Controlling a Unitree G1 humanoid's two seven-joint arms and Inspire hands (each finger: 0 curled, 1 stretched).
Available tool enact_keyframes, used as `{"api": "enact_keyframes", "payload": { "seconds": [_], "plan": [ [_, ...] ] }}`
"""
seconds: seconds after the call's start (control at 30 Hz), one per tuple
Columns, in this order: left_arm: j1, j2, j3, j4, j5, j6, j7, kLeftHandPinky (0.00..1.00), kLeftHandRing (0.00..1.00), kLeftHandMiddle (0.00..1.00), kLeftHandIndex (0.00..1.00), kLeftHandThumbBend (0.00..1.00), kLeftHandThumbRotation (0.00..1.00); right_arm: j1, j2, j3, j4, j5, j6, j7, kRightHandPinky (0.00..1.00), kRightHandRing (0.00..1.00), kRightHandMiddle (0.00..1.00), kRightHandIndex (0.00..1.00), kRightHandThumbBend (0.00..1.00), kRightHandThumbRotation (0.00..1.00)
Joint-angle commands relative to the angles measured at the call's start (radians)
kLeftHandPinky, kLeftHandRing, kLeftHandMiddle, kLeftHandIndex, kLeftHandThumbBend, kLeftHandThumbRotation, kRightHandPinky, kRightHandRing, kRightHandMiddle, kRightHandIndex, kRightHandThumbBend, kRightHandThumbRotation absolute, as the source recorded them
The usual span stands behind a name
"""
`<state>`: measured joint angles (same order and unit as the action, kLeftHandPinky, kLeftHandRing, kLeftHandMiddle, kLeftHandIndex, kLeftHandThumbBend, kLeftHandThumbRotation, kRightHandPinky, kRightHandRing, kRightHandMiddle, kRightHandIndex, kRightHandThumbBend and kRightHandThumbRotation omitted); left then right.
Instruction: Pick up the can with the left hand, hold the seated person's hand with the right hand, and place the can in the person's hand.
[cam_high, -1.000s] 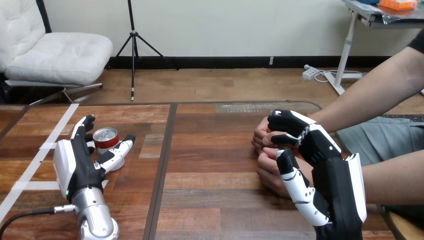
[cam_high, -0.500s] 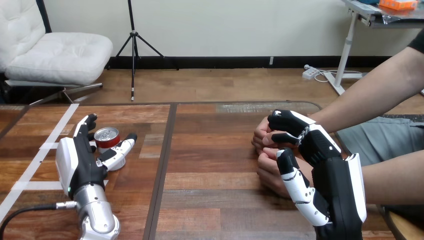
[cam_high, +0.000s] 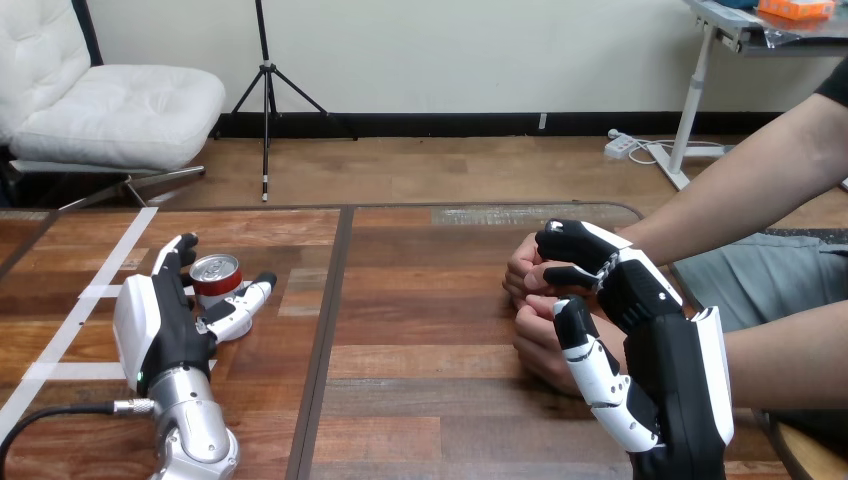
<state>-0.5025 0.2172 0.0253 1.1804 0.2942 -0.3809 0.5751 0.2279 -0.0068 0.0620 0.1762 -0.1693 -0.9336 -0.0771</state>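
The wooden bench (cam_high: 430, 400) carries the work, with the robot's arms coming in at each lower corner. At the bench's right side the right hand (cam_high: 640, 300) is in the air, well above the person's hand (cam_high: 520, 272). Its fingers (cam_high: 570, 245) are curled in the air and its white thumb sits lower, apart from them, with nothing held. The person's other hand (cam_high: 535, 340) lies just below, touching the first. At the bench's left side the left hand (cam_high: 160, 325) lies low on the surface, with its fingers (cam_high: 178, 255) spread apart from its thumb (cam_high: 245, 300). The can (cam_high: 215, 280) stands upright on the bench in the gap between them, long axis vertical, just ahead of the palm. Fingers pass its left flank and the thumb its right. Contact cannot be confirmed and no clamp is evident. The left hand is much the nearer to the can. The can's silver top faces up, and its contents cannot be told. Assessment: the grasp is not yet made, and closing fingers and thumb inward on the can's sides is the step in hand.
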Motion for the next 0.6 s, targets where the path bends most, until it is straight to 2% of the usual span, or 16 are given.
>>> {"api": "enact_keyframes", "payload": {
  "seconds": [0.0, 0.2, 0.57],
  "plan": [
    [-0.081, 0.031, -0.028, 0.014, 0.025, 0.009, 0.003, 0.72, 0.80, 0.85, 0.84, 0.78, 0.27, -0.030, -0.001, -0.009, -0.023, 0.002, -0.004, -0.004, 0.66, 0.73, 0.74, 0.74, 0.47, 0.60],
    [-0.086, 0.034, -0.042, 0.023, 0.030, 0.021, 0.010, 0.72, 0.80, 0.85, 0.85, 0.77, 0.28, -0.032, -0.006, -0.012, -0.019, 0.000, -0.011, -0.002, 0.66, 0.73, 0.74, 0.74, 0.47, 0.60],
    [-0.089, 0.031, -0.041, 0.032, 0.026, 0.024, 0.021, 0.72, 0.81, 0.86, 0.85, 0.78, 0.28, -0.025, -0.009, -0.004, -0.028, 0.017, 0.000, 0.009, 0.66, 0.73, 0.74, 0.74, 0.47, 0.60]
  ]
}}
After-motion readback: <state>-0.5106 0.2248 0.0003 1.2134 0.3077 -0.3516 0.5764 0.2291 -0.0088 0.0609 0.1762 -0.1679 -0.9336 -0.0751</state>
